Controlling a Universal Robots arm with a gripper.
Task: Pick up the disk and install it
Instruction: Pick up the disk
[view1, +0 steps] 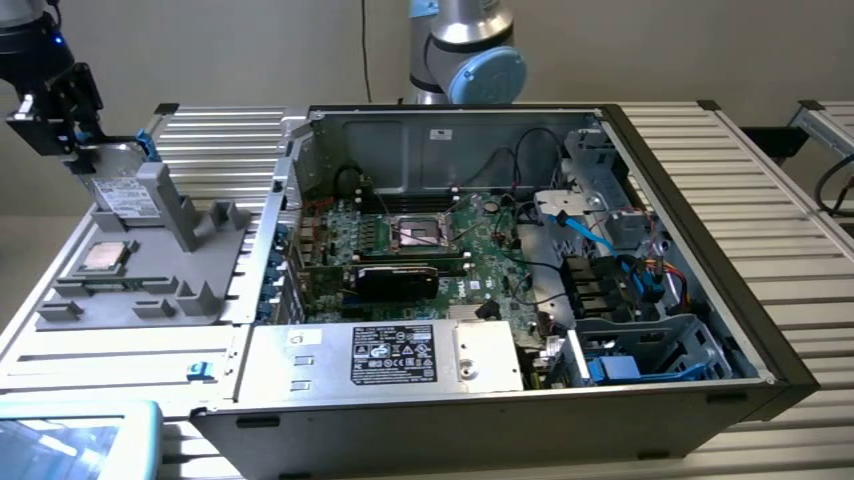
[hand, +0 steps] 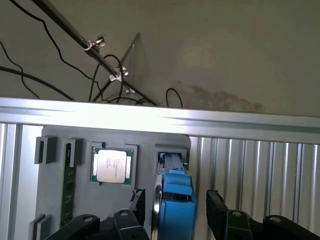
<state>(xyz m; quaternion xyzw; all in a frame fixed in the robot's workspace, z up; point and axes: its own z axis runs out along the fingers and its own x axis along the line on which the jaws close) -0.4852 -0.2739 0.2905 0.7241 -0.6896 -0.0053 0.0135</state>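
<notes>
The claw (hand: 176, 202) is hanging open on both sides of the disk (hand: 176, 192), which is standing in the grey holder (view1: 147, 265) at the exterior view's left; a crooked squeeze could be tipping or dropping it.

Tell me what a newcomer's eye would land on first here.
The open computer case dominates the middle of the exterior view, its green motherboard laid bare among cables. At that view's left, the disk in its bright blue carrier stands upright in a grey fixture, near a silver CPU chip. The gripper hangs open over the disk, one black finger on either side.
</notes>
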